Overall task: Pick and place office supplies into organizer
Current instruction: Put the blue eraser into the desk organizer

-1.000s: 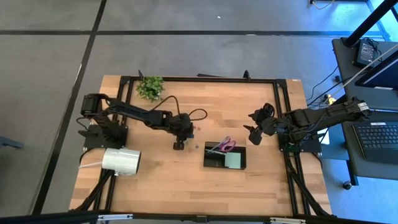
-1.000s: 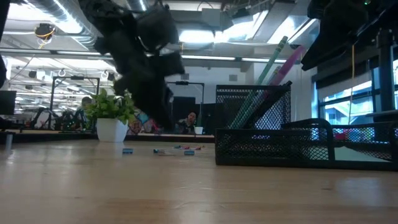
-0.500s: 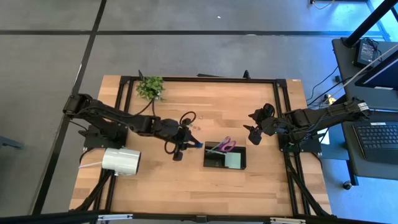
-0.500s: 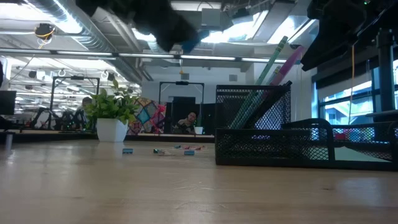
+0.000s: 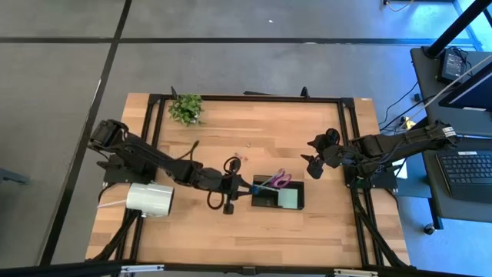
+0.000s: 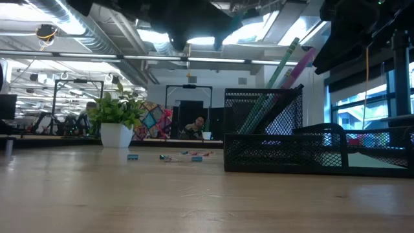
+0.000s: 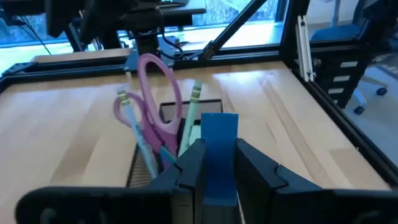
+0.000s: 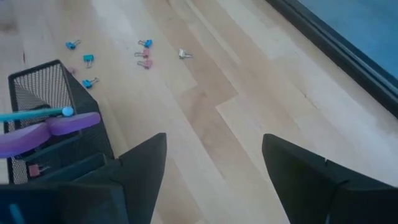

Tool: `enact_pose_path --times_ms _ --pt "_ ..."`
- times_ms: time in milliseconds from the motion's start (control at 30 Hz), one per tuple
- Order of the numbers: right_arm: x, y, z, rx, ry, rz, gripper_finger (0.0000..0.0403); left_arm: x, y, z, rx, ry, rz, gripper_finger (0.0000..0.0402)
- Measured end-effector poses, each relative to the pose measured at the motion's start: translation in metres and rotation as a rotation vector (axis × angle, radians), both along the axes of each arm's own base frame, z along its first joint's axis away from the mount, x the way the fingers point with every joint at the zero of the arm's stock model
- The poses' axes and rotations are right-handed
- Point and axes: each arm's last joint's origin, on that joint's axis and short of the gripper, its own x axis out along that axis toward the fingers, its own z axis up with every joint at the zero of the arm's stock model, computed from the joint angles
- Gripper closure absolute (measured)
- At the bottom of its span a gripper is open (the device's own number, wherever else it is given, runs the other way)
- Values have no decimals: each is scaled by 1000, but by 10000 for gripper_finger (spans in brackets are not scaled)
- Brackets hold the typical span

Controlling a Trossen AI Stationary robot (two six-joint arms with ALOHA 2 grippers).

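My left gripper [image 5: 243, 188] hovers just left of the black mesh organizer [image 5: 278, 192], shut on a small flat blue item [image 7: 219, 140], seemingly a clip. In the left wrist view the organizer [image 7: 186, 112] lies straight ahead, holding purple-handled scissors [image 7: 155, 93] and pencils. A pale green sticky-note pad [image 5: 290, 199] lies in its right compartment. My right gripper [image 5: 312, 165] waits open, raised, beyond the organizer's far right corner. Several small clips [image 8: 87, 59] lie loose on the table. My left gripper pinches the blue item's lower part [image 7: 217, 177] between its two fingers [image 7: 193, 165]. The item's free end [image 7: 219, 124] sticks out past the fingertips. The fingers come from the table's left, pointing toward the organizer. The item is lifted clear of the table.
A big white roll [image 5: 150, 199] lies near the table's left edge beside the left arm. A small green plant [image 5: 185, 108] stands at the far left. Loose clips [image 6: 187, 156] lie on the wood beyond the organizer's tall mesh cup [image 6: 262, 120]. Bare wood runs along the near edge.
My left gripper has risen from the table by the loose clips, carrying the blue item, and moved toward the near edge and right, up to the organizer's left side. In the low view it has lifted out of the picture's middle to its top. The right arm has kept still.
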Motion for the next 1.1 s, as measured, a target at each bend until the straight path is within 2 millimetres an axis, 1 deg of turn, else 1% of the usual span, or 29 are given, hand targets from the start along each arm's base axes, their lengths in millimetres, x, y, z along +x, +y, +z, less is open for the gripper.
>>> enact_pose_path --times_ms 233,367,500,900,1100 --pt "0 0 0 17 -9 -16 134 14 -12 -25 -28 -41 6 335" --pt "0 0 0 17 -9 -16 134 19 -14 -41 -8 -21 25 335" --pt "0 0 0 17 -10 -16 134 23 -15 -53 -10 -3 29 335" --pt "0 0 0 20 -10 -18 134 40 -21 -64 -19 14 34 335" --pt "0 0 0 19 -9 -18 134 42 -23 -79 -13 69 50 335"
